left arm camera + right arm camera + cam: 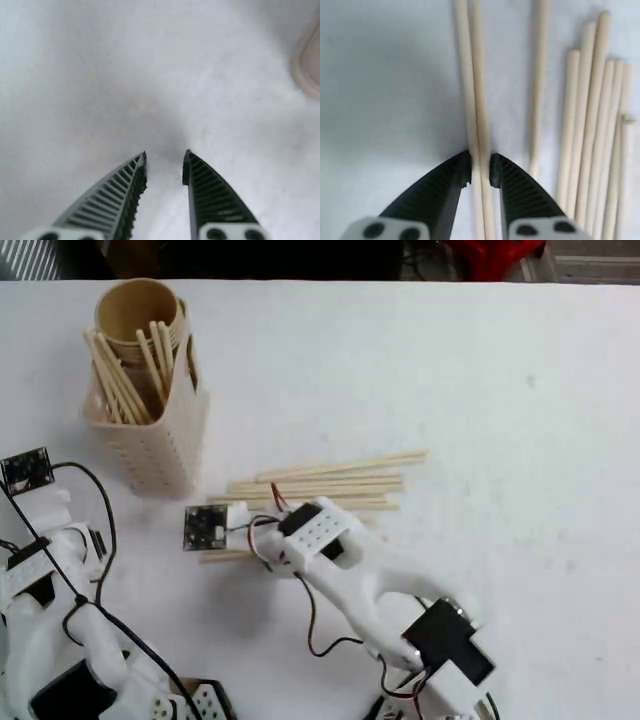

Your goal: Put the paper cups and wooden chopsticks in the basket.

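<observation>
High view: right arm low, jaws pinching chopsticks.

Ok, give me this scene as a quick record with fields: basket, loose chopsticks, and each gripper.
basket: upright on the table, holding paper cups and several chopsticks
loose chopsticks: pile lying flat on the table beside the basket
right gripper: down at the pile, closed around two chopsticks
left gripper: open over bare table, holding nothing
</observation>
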`<state>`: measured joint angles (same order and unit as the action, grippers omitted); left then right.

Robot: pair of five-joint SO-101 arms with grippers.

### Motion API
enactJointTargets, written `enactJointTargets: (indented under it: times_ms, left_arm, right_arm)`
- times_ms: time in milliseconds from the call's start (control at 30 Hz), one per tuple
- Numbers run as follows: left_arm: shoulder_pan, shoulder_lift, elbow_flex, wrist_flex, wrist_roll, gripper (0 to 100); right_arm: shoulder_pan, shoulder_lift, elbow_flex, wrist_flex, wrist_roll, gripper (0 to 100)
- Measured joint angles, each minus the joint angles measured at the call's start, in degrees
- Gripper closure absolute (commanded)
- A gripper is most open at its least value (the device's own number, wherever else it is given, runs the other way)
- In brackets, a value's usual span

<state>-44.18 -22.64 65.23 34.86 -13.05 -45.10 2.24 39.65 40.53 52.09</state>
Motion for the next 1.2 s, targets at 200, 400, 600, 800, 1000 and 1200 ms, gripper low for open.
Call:
enactJointTargets:
  times_ms: [200,400,600,800,1000,1200]
  left_arm:
    - [0.0,0.0,0.0,0.0,0.0,86]
    - [0.0,0.0,0.0,0.0,0.0,86]
    - [0.0,0.0,0.0,0.0,0.0,86]
    - [0.0,0.0,0.0,0.0,0.0,86]
    - [0.0,0.0,0.0,0.0,0.0,86]
    - [0.0,0.0,0.0,0.0,0.0,86]
  right_arm:
    - [0.1,-1.3,0.0,0.9,-3.9,98.3]
    - [0.1,-11.2,0.5,7.4,-9.7,98.3]
    - [3.1,-24.0,0.5,10.7,-13.8,98.3]
    - [3.9,-36.5,0.4,12.3,-17.9,98.3]
    - [4.1,-43.7,-7.8,5.1,-31.6,98.2]
    - [3.9,-39.8,-21.8,-3.9,-38.8,98.2]
